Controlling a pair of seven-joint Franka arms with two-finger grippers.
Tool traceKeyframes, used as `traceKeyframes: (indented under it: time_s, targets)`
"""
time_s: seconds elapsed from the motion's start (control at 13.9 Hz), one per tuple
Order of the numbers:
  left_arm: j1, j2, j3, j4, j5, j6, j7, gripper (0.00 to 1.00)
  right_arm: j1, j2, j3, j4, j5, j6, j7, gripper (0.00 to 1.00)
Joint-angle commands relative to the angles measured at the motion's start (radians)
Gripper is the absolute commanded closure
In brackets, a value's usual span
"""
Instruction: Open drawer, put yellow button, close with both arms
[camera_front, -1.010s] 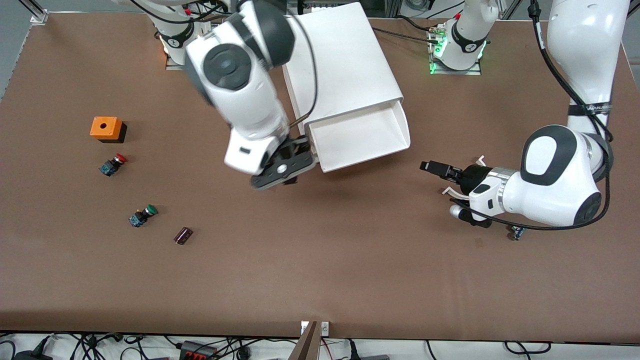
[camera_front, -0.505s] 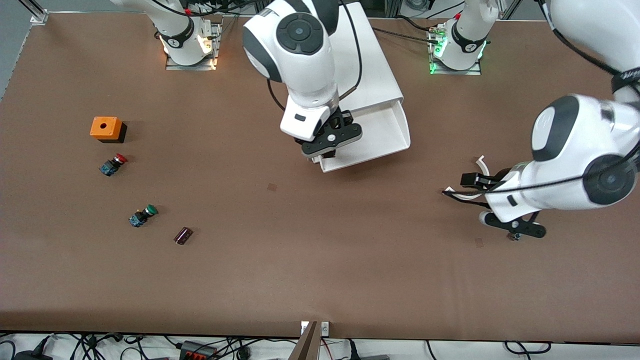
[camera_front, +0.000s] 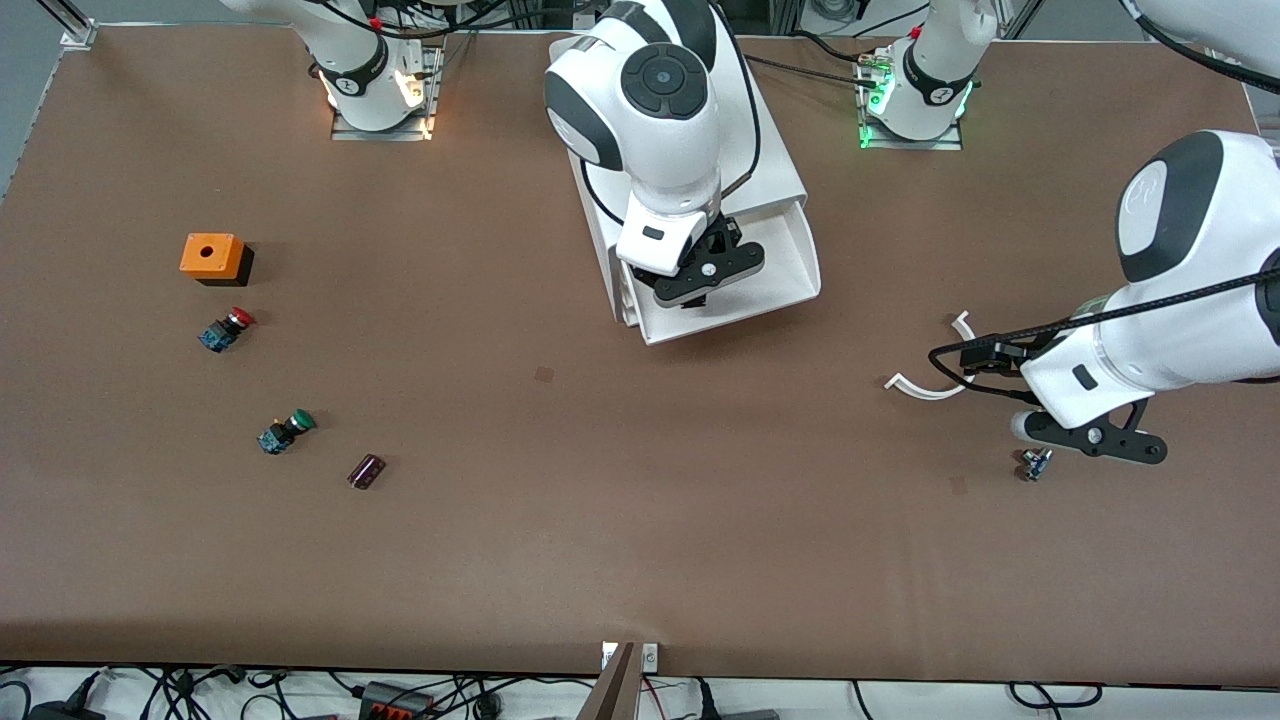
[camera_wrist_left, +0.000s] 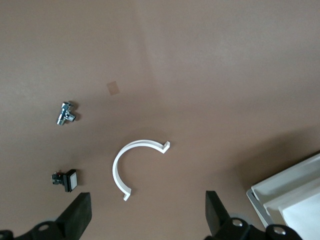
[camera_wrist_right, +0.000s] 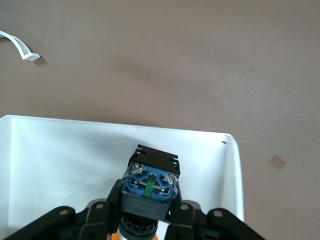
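The right gripper (camera_front: 706, 283) hangs clamped on its load; the left gripper (camera_wrist_left: 145, 212) hovers high, fingers spread.

Between my black right fingers (camera_wrist_right: 107, 212) sits the button (camera_wrist_right: 150, 187), blue block with a green strip, orange below. The drawer (camera_wrist_right: 65, 165) under it is white, the table (camera_wrist_right: 200, 60) brown.

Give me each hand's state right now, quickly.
Right hand: closed on the yellow button, over the open drawer.
Left hand: open, empty, over the table.
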Motion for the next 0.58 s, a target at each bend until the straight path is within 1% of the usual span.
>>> traceKeyframes:
  time_s: [0.0, 0.07, 0.36, 0.5]
  targets:
    - [0.037, -0.249, -0.005, -0.377, 0.009, 0.188, -0.011, 0.00, 0.021, 0.025, -0.004, 0.015, -0.009, 0.014, 0.033, 1.00]
    - [0.045, -0.271, -0.005, -0.415, 0.004, 0.202, -0.011, 0.00, 0.024, 0.028, -0.003, 0.015, -0.007, 0.012, 0.033, 1.00]
    - [0.054, -0.293, -0.005, -0.449, -0.008, 0.202, -0.014, 0.00, 0.053, 0.040, -0.004, 0.013, -0.010, 0.003, 0.050, 1.00]
    - [0.053, -0.294, -0.006, -0.447, -0.008, 0.202, -0.014, 0.00, 0.056, 0.052, -0.007, 0.013, -0.011, 0.009, 0.050, 1.00]
